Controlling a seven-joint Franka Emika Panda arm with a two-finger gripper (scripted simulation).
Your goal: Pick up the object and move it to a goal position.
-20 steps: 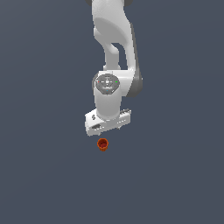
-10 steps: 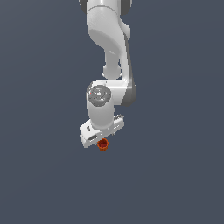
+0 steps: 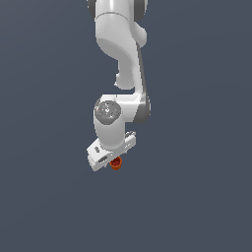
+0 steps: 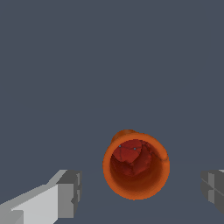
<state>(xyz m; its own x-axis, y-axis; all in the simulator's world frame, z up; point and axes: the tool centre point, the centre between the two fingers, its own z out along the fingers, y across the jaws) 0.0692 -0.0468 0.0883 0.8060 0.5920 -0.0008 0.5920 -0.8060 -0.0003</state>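
Gripper (image 4: 140,190): spread wide, nothing pinched.
Object (image 4: 136,165): between fingers (image 4: 65,194), touching neither; rim facing wrist.
Next: descend, close.

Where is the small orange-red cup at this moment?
In the exterior view the orange-red cup sits just below the white gripper, near the picture's middle. The wrist view shows it between the two open fingertips, touching neither.

Place: a simulated test scene, not a real room.
Backdrop: flat, featureless slate-grey in both views.
Evidence: smooth, computer-rendered white robot arm (image 3: 120,59); blocky shading; no furniture or walls visible.
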